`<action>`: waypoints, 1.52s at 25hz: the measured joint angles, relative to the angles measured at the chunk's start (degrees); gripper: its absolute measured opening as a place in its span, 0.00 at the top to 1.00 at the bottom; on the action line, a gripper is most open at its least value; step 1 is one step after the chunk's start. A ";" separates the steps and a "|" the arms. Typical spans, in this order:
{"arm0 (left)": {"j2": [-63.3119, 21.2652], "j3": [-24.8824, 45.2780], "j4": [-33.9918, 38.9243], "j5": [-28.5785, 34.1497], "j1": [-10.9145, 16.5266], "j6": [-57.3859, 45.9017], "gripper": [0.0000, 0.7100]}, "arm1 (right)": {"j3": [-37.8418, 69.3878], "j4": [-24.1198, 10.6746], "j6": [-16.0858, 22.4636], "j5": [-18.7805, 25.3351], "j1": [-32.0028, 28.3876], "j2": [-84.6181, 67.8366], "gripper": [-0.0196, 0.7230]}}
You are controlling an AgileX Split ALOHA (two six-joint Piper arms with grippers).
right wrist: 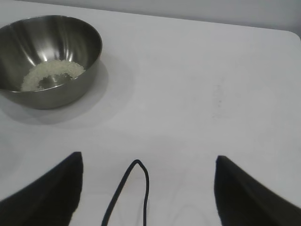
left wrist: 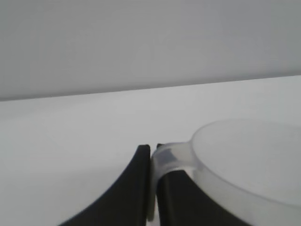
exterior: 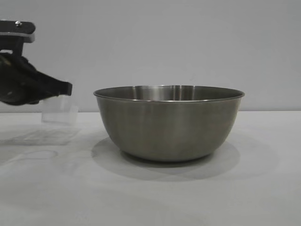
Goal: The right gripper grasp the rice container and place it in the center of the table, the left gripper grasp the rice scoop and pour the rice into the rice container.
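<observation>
The rice container, a large steel bowl, stands on the white table in the middle. The right wrist view shows it with a shallow layer of rice inside. My left gripper is at the far left, above the table, shut on the loop handle of the rice scoop, a translucent cup held roughly upright. The left wrist view shows the fingers pinching the handle and the scoop's empty-looking bowl. My right gripper is open and empty, well away from the bowl; it is out of the exterior view.
A thin black cable loops between the right fingers. A flat translucent patch lies on the table under the scoop. A plain grey wall stands behind the table.
</observation>
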 joint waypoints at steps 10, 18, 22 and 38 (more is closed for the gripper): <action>1.62 0.35 0.12 -0.08 0.00 0.00 0.82 | 0.00 0.00 0.00 0.00 0.00 0.00 0.30; -1.53 3.97 2.28 -0.08 0.00 0.00 0.53 | 0.00 0.00 0.00 0.00 0.00 0.00 0.30; -3.69 8.27 4.24 -0.08 0.00 0.00 0.49 | 0.00 0.00 0.00 0.00 0.00 0.00 0.30; -13.49 22.10 9.91 2.16 0.00 0.00 0.49 | 0.00 0.00 0.00 0.00 0.00 0.00 0.30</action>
